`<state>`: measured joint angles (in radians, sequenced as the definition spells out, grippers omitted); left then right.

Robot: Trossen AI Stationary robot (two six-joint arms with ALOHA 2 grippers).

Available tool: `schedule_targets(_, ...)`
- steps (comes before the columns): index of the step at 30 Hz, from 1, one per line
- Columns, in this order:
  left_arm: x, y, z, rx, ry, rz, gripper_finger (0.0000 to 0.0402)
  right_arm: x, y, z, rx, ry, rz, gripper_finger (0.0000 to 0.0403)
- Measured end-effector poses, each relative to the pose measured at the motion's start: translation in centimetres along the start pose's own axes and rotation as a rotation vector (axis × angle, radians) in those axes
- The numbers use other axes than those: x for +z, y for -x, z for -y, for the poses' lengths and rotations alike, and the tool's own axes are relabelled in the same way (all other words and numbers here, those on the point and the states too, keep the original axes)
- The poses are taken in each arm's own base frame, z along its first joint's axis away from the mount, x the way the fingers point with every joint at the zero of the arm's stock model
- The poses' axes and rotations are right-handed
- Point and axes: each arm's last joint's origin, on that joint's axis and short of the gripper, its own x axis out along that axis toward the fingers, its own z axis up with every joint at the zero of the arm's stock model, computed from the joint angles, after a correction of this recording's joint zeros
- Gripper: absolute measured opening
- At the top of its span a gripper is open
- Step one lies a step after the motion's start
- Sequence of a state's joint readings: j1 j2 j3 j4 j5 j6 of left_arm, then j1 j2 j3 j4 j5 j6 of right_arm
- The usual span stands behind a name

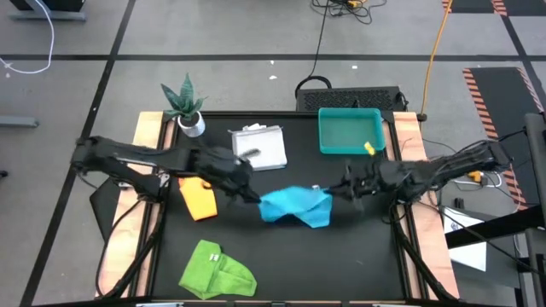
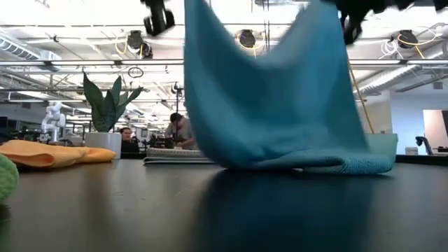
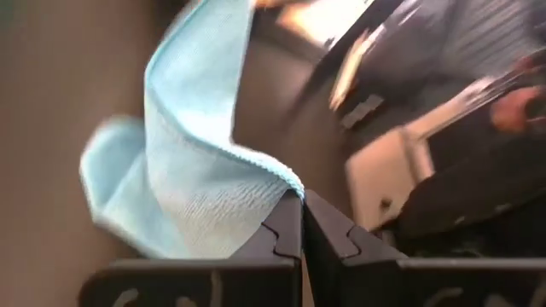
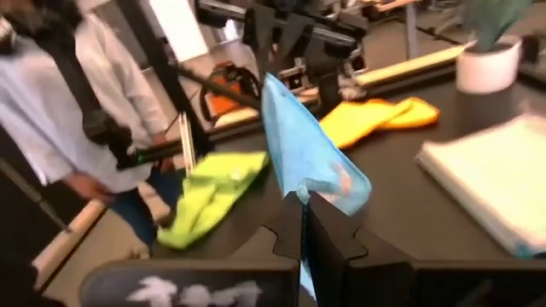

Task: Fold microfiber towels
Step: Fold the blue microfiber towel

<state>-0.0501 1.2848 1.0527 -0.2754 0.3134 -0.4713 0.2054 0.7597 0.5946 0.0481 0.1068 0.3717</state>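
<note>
Lime green towel (image 1: 217,273) crumpled at table's near edge, nearest camera. Left gripper (image 1: 253,196) clamped tight on left corner of turquoise towel (image 1: 294,205), arm stretched low from table's left side. Towel hangs lifted between both grippers, lower edge resting on table centre. Right gripper (image 1: 334,189) pinched closed on right corner, arm reaching in from right side.
</note>
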Motion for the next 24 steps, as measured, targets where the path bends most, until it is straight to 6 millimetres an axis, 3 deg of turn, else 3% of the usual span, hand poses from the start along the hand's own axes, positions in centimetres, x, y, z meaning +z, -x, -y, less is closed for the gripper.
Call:
schedule_targets(4,1.3,4.9,0.9,-0.012,-0.047,0.165,0.0001,6.0,1.4,-0.8,-0.069,0.019,0.024,0.0001)
schedule_targets(9,2.2,9.8,0.6,0.071,-0.103,0.337,0.0001,12.5,2.6,-1.0,-0.166,0.062,0.086,0.0)
schedule_targets(14,4.4,13.3,-0.8,0.247,-0.203,0.42,0.0001,16.5,2.1,1.8,-0.334,0.162,0.051,0.0)
schedule_targets(18,7.1,15.3,-1.6,0.312,-0.267,0.391,0.0001,19.7,1.9,4.8,-0.335,0.283,0.066,0.0)
schedule_targets(21,8.9,16.6,-1.2,0.316,-0.31,0.334,0.0001,21.1,1.9,6.4,-0.288,0.372,0.055,0.0)
schedule_targets(24,10.2,17.6,0.2,0.3,-0.324,0.282,0.0001,21.5,2.3,6.2,-0.183,0.481,0.041,0.0)
